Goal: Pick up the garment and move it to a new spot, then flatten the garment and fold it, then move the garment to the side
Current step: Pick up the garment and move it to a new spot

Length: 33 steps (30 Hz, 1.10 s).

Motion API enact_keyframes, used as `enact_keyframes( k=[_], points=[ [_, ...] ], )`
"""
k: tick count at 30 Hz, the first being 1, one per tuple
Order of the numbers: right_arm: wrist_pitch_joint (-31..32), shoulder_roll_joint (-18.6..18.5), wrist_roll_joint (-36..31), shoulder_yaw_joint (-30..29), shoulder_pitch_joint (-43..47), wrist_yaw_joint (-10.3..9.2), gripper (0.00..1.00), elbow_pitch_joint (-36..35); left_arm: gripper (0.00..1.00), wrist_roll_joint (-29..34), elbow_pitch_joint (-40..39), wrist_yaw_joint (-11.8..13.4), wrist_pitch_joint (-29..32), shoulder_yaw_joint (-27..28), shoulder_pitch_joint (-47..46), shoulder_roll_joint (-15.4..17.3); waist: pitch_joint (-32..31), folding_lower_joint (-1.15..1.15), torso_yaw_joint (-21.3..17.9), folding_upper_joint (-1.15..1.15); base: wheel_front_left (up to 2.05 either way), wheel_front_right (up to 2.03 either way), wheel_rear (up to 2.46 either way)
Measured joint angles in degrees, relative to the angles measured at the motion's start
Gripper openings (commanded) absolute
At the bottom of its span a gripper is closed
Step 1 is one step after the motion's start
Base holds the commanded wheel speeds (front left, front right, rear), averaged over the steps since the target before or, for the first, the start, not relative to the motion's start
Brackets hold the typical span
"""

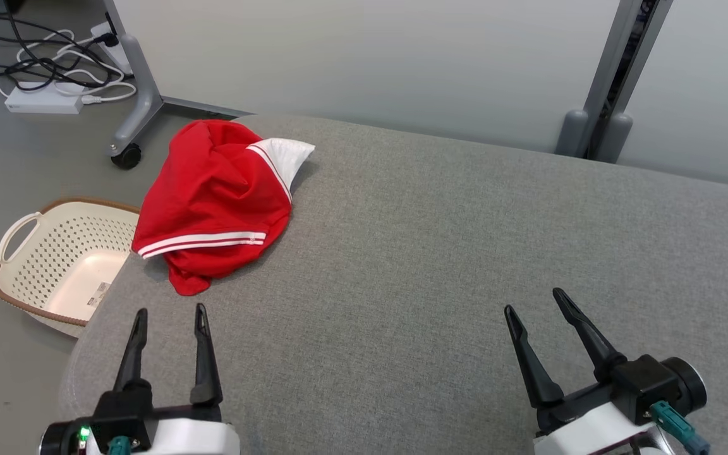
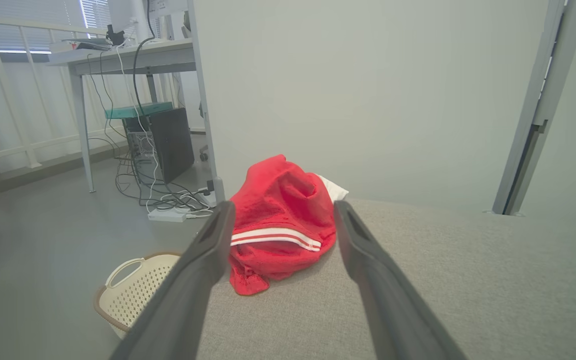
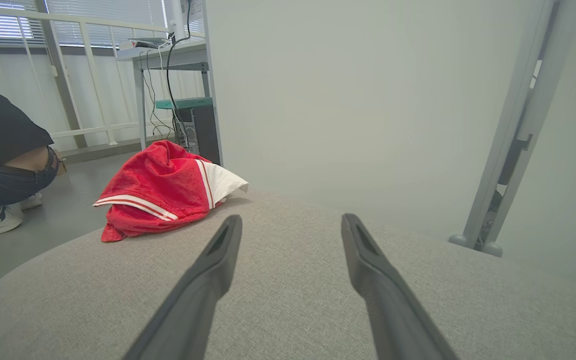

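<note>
The crumpled red garment with white stripes [image 1: 212, 205] lies bunched at the grey fabric surface's [image 1: 440, 265] corner. Left gripper [image 1: 170, 311] and right gripper [image 1: 533, 301] stand spread, empty, ready for approach.

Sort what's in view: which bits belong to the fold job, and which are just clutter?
Job:
- red garment, crumpled at the left end of the grey cushion
- left gripper and right gripper, both open and empty

Lying about:
- white basket on the floor
- power strip with cables
- desk
- computer tower
- crouching person
</note>
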Motion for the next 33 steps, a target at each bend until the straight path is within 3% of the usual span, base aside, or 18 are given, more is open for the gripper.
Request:
enact_keyframes(
  k=[10, 16, 27, 33],
  points=[
    [0.0, 0.0, -3.4, -0.5, -3.7, 0.03, 1.00, -0.2, 1.00, -3.1, -0.5, 0.2, 0.0, 3.7, -11.3, 0.0, 7.1, 0.00, -0.8, 0.00, 0.00, 0.00, 0.00],
    [0.0, -1.0, -4.4, -0.2, -5.9, 0.03, 1.00, -0.1, 1.00, -2.7, 5.3, -1.3, -0.1, 8.2, -21.8, 0.0, 11.2, 0.00, -1.7, 0.00, 0.00, 0.00, 0.00],
    [0.0, -2.4, -4.6, 0.9, -7.6, 0.03, 1.00, 0.0, 1.00, -4.8, 25.5, -4.5, 0.0, 12.9, -37.3, 1.6, 14.6, 0.00, -4.3, 0.00, 0.00, 0.00, 0.00],
    [0.0, -3.0, -5.0, 1.0, -8.5, 0.03, 1.00, -0.1, 1.00, -5.9, 37.4, -5.0, 3.6, 12.8, -46.6, 2.9, 17.5, 0.00, -5.3, 0.00, 0.00, 0.00, 0.00]
  ],
)
